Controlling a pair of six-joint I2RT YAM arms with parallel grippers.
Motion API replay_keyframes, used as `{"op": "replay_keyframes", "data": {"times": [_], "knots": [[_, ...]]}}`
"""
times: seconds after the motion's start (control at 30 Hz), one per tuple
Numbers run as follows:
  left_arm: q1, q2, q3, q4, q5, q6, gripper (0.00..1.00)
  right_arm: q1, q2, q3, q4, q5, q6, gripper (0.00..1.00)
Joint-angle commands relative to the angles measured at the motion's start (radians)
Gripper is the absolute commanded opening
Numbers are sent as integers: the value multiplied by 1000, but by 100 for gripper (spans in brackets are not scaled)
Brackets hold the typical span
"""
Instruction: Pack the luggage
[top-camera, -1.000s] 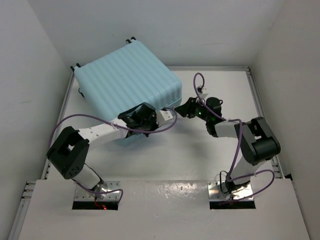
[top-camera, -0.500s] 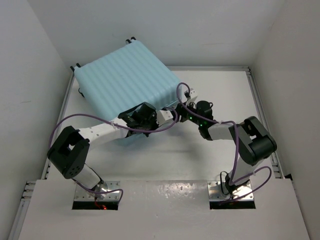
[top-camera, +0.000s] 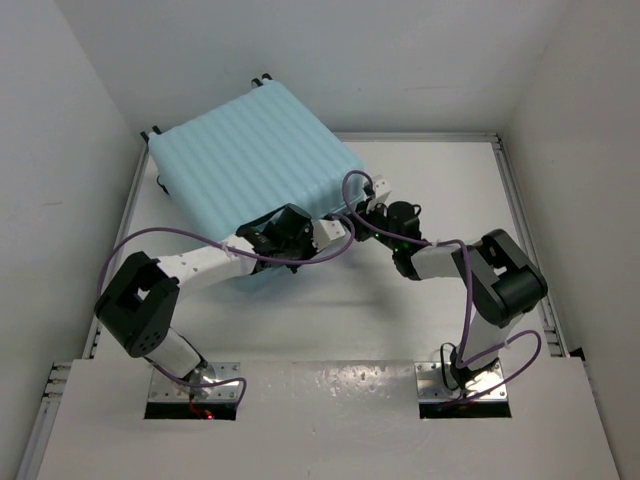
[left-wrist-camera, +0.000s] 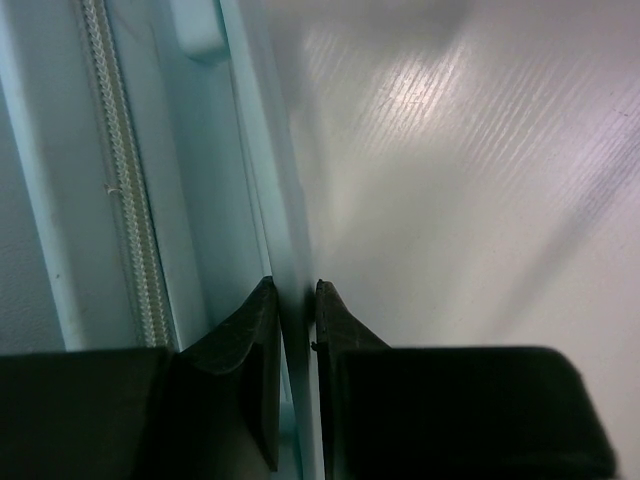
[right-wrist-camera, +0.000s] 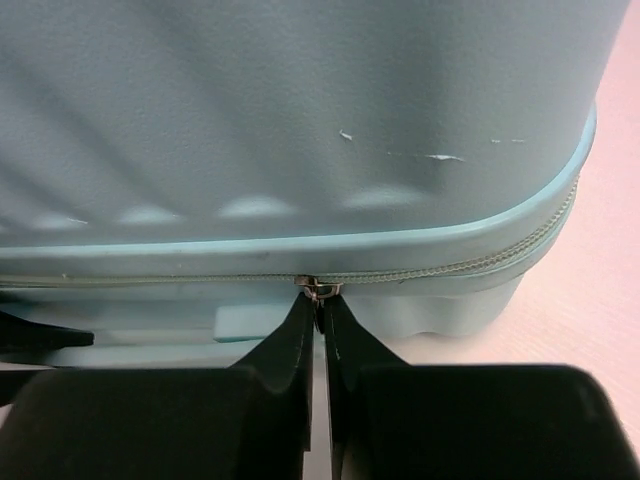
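Left gripper (left-wrist-camera: 293, 300) pinches the luggage (top-camera: 250, 160) by its side handle, apparently bracing it, while right gripper (right-wrist-camera: 318, 310) nips the zip pull (right-wrist-camera: 318, 289) for closing

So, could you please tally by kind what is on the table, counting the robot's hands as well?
Pale blue suitcase: 1
Robot hands: 2, the left hand closed on the suitcase's side handle, the right hand closed on its zipper pull
Total: 3
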Motion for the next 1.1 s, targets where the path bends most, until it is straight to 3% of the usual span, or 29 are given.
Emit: {"op": "replay_keyframes", "data": {"times": [0.0, 0.13, 0.27, 0.7, 0.87, 1.07], "knots": [[14, 10, -33, -129, 74, 43, 17, -8, 22, 58, 148, 58, -41, 2], [34, 1, -33, -129, 74, 52, 14, -20, 14, 60, 128, 89, -54, 0], [43, -17, -62, -142, 32, 77, 0, -44, -1, 44, 116, 78, -50, 0], [81, -117, -194, -238, -41, 301, 0, -98, -45, 37, 12, 84, -105, 0], [113, -80, -194, -281, -91, 359, 0, -123, -45, 84, -128, 81, -154, 0], [141, -36, -176, -281, -122, 394, 0, -157, -32, 233, -458, 5, -200, 0]]}}
